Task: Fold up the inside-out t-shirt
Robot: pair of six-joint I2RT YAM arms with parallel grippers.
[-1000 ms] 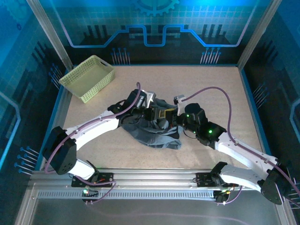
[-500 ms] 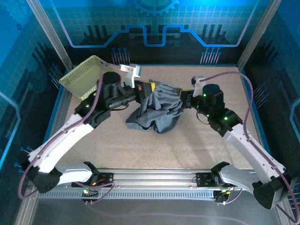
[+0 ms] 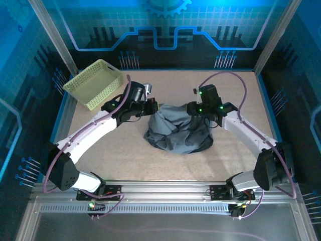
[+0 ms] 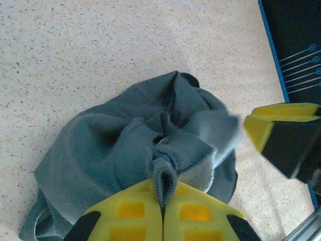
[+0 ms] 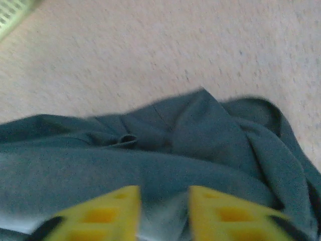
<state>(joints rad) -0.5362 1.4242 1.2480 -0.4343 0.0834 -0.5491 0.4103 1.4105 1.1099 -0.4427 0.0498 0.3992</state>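
T-shirt (image 3: 178, 131) sits bunched ahead of the left gripper (image 4: 162, 190), which pinches a fold. Right gripper (image 5: 163, 198) has just let go (jaws parted), so flattening restarts.

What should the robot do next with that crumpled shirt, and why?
Probably close the right claw on a fold: its jaws stand open over the bunched dark slate-grey fabric t-shirt, while the left claw pinches one fold alone.

Blur softens the t-shirt (image 5: 150, 150), and the basket (image 5: 10, 12) is cut off.
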